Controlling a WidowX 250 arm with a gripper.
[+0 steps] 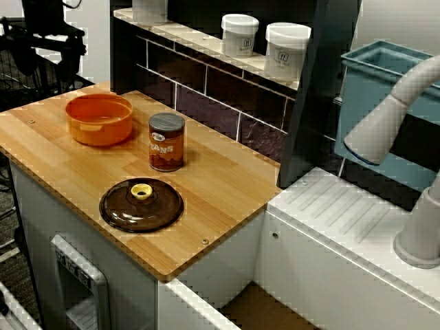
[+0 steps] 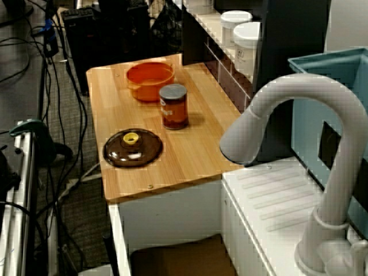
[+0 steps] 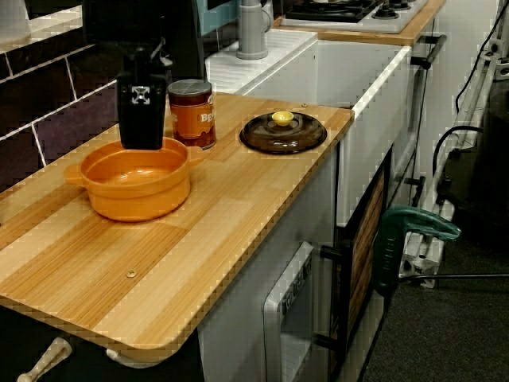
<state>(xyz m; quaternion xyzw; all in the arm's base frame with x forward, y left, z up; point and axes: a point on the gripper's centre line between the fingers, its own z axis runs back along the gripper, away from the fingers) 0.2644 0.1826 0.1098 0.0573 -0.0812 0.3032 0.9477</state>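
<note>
Sitting empty: orange pot [image 3: 135, 179]; closed can [image 3: 192, 113] beside; lid [image 3: 283, 132] flat nearby; claw [image 3: 141, 103] behind pot, grip unclear.

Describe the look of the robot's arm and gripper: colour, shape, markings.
The gripper is matt black and boxy in the view along the counter, with a small white square marking on its face. Its fingers cannot be told apart. In the view from above, the arm is only a black shape at the upper left.
</note>
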